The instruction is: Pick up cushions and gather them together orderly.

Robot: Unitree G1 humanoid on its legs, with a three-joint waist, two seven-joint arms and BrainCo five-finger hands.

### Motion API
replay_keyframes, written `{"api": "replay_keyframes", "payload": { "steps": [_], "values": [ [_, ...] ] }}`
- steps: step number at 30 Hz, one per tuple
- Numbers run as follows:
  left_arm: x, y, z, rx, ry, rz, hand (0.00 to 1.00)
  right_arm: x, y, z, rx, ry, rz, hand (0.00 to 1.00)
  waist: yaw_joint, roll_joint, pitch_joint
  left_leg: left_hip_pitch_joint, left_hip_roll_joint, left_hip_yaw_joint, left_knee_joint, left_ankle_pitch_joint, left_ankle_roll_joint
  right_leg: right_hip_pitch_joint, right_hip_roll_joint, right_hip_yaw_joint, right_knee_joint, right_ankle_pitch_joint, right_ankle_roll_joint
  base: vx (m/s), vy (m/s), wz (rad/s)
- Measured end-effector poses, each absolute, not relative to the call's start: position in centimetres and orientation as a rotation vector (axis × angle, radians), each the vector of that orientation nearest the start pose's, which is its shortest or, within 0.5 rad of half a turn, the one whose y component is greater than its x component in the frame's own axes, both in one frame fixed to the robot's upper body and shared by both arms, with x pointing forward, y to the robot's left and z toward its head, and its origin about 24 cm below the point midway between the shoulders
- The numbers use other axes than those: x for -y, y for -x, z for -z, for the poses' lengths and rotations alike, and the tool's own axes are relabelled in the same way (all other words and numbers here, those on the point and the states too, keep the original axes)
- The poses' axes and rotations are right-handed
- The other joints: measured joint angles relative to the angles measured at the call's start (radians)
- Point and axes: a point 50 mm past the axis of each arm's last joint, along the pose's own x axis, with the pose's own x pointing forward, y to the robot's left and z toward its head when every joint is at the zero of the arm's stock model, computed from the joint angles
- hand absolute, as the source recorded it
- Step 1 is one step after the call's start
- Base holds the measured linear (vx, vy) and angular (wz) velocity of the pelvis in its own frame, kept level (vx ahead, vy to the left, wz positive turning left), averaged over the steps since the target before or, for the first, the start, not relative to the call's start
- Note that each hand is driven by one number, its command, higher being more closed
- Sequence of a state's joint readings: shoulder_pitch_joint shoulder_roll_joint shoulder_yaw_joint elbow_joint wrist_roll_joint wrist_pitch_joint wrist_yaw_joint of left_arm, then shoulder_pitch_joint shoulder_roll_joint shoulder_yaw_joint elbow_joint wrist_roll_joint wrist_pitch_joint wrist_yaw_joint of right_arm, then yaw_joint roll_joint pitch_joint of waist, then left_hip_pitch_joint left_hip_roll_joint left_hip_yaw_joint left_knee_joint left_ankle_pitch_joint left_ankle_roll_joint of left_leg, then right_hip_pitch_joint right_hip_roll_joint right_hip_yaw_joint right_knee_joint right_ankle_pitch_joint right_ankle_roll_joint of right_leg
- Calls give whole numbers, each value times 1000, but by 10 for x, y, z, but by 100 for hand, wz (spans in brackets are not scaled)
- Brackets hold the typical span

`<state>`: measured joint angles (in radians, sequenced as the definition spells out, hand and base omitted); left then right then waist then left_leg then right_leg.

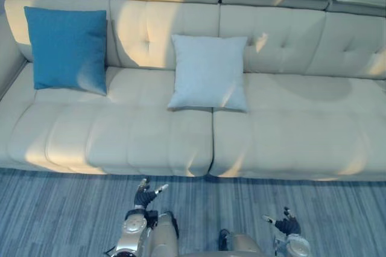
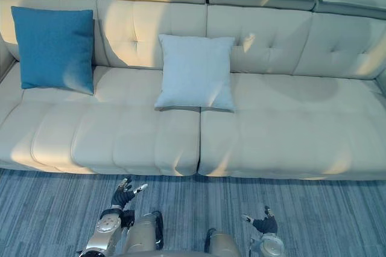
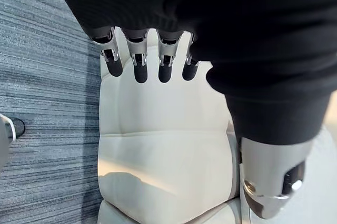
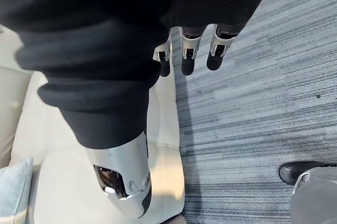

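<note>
- Striped grey-blue carpet (image 1: pixel 54 215) runs along the front of a long cream sofa (image 1: pixel 289 124) with a tufted backrest and patches of sunlight across it.
- 2 cushions stand on the sofa's seat, both upright and leaning on the sofa's backrest, well apart from each other.
- A blue cushion (image 1: pixel 67 49) sits at the sofa's left end, near the sofa's left armrest, with its lower edge on the seat.
- A light grey cushion (image 1: pixel 209 73) sits near the middle of the sofa, straddling the seam that splits the sofa's seat into 2 halves. Its corner also appears in the right wrist view (image 4: pixel 13 192).
- The left hand (image 1: pixel 145 195) hangs low in front of the sofa, over the carpet and short of the sofa's front edge, roughly between the 2 cushions.
- In the left wrist view its fingers (image 3: pixel 139 66) are released, hanging straight in a loose row with the thumb (image 3: pixel 268 182) held apart. They grasp nothing, and the sofa's cream upholstery lies past them.
- The right hand (image 1: pixel 284 224) hangs in front of the sofa's right half, over the carpet and further from the sofa's front edge than the left hand.
- Its fingers (image 4: pixel 187 58) are likewise released and straight, closed on nothing, with the carpet and the sofa's edge beyond them.
- Both hands are well clear of both cushions.
</note>
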<state>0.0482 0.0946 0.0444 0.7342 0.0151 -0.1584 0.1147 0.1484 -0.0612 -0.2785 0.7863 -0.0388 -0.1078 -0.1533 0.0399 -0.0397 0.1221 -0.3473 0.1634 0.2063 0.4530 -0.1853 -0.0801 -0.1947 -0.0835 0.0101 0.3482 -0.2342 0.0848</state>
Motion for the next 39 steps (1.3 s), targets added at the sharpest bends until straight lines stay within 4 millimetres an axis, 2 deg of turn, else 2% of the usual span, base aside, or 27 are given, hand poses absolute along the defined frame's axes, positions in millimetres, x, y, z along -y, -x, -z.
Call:
{"api": "replay_keyframes", "payload": {
  "steps": [5, 7, 9, 11, 12, 13, 14, 16, 17, 19, 20, 21, 22, 23, 24, 26, 28, 29, 30, 32, 33, 34, 35, 36, 37, 38, 39],
  "values": [
    [-194, -179, 106, -616, -132, -168, 0, 229, -123, 126, -790, 40, 472, 0, -6, 5, 0, 54, 22, 110, 5, -16, 21, -3, 17, 115, -33, 48, 22, -62, 84, -71],
    [-188, -179, 106, -615, -134, -147, 0, 228, -127, 125, -778, 23, 479, 0, -32, 6, 0, 94, 57, 198, 25, -46, 13, -11, 40, 190, -39, 79, 29, -34, 72, -129],
    [-188, -183, 102, -594, -134, -149, 0, 226, -131, 123, -757, 4, 485, 0, -30, 9, 1, 122, 102, 286, 51, -66, 16, -47, 68, 177, -37, 125, 18, -48, 54, -178],
    [-187, -190, 97, -566, -135, -142, 0, 227, -132, 122, -749, 6, 494, 0, -51, 11, 3, 184, 169, 441, 58, -80, 22, -78, 71, 54, -80, 190, -46, -34, -37, -212],
    [-186, -194, 95, -553, -134, -138, 0, 227, -132, 122, -751, 9, 500, 0, -64, 11, 3, 206, 180, 490, 58, -83, 18, -81, 62, -3, -96, 196, -90, 5, -24, -197],
    [-184, -195, 94, -549, -131, -133, 0, 230, -132, 122, -756, 19, 500, 0, -86, 21, 9, 254, 204, 595, 46, -89, 11, -84, 19, -147, -111, 174, -154, 41, 15, -233],
    [-185, -195, 94, -549, -134, -133, 0, 232, -136, 123, -767, 26, 494, 0, -85, 37, 14, 306, 233, 700, 41, -88, 9, -102, -39, -306, -68, 158, -175, 71, -6, -274],
    [-190, -195, 94, -553, -156, -132, 0, 234, -135, 126, -791, 36, 496, 0, -100, 26, 7, 384, 255, 861, 55, -102, -11, -114, -130, -581, 24, 111, -227, 115, -80, -248],
    [-191, -195, 94, -558, -161, -135, 0, 237, -134, 126, -795, 50, 507, 0, -113, 29, 9, 435, 262, 932, 80, -107, -36, -114, -148, -638, 46, 111, -228, 163, -110, -222],
    [-190, -194, 95, -568, -181, -118, 0, 242, -134, 126, -801, 68, 519, 0, -113, 40, 12, 496, 277, 930, 111, -104, -41, -133, -106, -562, 78, 129, -199, 200, -127, -241],
    [-186, -194, 97, -573, -181, -101, 0, 250, -135, 123, -792, 92, 533, 0, -117, 62, 17, 510, 322, 854, 204, -98, -4, -145, -50, -476, 109, 104, -177, 277, -167, -258],
    [-183, -197, 95, -561, -192, -87, 0, 255, -132, 123, -799, 110, 546, 0, -115, 86, 28, 468, 363, 704, 338, -45, 163, -144, -5, -417, 129, 75, -183, 333, -215, -248],
    [-178, -196, 96, -561, -182, -81, 0, 256, -130, 124, -817, 116, 552, 0, -105, 99, 31, 397, 364, 521, 454, 73, 263, -135, 32, -355, 129, 61, -188, 290, -161, -185],
    [-175, -194, 97, -567, -172, -79, 0, 259, -131, 123, -816, 125, 554, 0, -103, 111, 38, 351, 339, 393, 510, 60, 206, -122, 48, -319, 123, 57, -189, 365, -85, -214],
    [-166, -189, 101, -585, -144, -74, 0, 263, -132, 121, -817, 145, 564, 0, -90, 121, 60, 244, 231, 161, 607, -32, 65, -84, 86, -234, 100, 50, -192, 257, 2, -179],
    [-165, -179, 106, -609, -134, -78, 0, 262, -131, 123, -834, 160, 552, 0, -66, 118, 62, 137, 106, 32, 561, -90, 41, -20, 104, -163, 51, 46, -190, 415, 28, -168],
    [-168, -171, 109, -629, -135, -87, 0, 257, -133, 123, -834, 181, 521, 0, -47, 115, 64, 53, 43, -8, 435, -100, 46, 28, 117, -122, 16, 35, -185, 422, 65, -96],
    [-168, -170, 109, -627, -132, -90, 0, 256, -134, 123, -830, 179, 521, 0, -27, 114, 66, 8, 1, -38, 291, -94, 36, 48, 119, -102, 2, 26, -158, 284, 78, -47],
    [-167, -169, 109, -628, -130, -91, 0, 256, -135, 123, -828, 181, 521, 0, -21, 110, 69, -7, -17, -41, 220, -89, 28, 61, 121, -91, -5, 17, -154, 382, 117, -38],
    [-170, -162, 112, -649, -127, -104, 0, 259, -146, 118, -797, 181, 528, 0, -10, 117, 76, -25, -71, -21, -76, -23, -22, 143, 124, -77, -65, -8, -127, 458, 141, -17],
    [-170, -161, 112, -653, -127, -106, 0, 260, -148, 117, -791, 180, 531, 0, 3, 117, 76, -21, -81, -13, -114, 31, 3, 161, 123, -67, -77, -15, -120, 503, 176, -38],
    [-172, -158, 114, -663, -125, -117, 0, 261, -149, 116, -786, 182, 530, 0, 29, 101, 68, -2, -99, -10, -120, 99, 57, 185, 111, -33, -89, -45, -89, 542, 218, -32],
    [-173, -154, 115, -676, -114, -134, 0, 262, -152, 114, -775, 184, 528, 0, 30, 89, 49, -5, -139, -12, -96, 93, 114, 200, 76, -31, -68, -81, -53, 599, 234, -19],
    [-173, -153, 117, -682, -109, -137, 0, 262, -153, 114, -774, 184, 530, 0, 27, 74, 46, 1, -158, -7, -88, 73, 142, 193, 57, -30, -26, -99, -27, 780, 290, 17],
    [-169, -154, 118, -692, -101, -131, 0, 264, -153, 114, -774, 187, 532, 0, 28, 59, 53, 34, -194, -2, -87, 38, 170, 140, 17, -22, 147, -111, 12, 775, 272, 19],
    [-167, -152, 120, -701, -100, -122, 0, 262, -151, 115, -781, 183, 531, 0, 23, 47, 60, 93, -224, 3, -94, 5, 184, 51, -14, -10, 412, -59, 107, 760, 266, 16],
    [-167, -153, 119, -699, -104, -120, 0, 260, -150, 116, -786, 183, 525, 0, 21, 40, 64, 135, -243, 0, -99, -12, 190, -3, -37, -6, 551, -36, 117, 622, 192, 22]
  ]
}}
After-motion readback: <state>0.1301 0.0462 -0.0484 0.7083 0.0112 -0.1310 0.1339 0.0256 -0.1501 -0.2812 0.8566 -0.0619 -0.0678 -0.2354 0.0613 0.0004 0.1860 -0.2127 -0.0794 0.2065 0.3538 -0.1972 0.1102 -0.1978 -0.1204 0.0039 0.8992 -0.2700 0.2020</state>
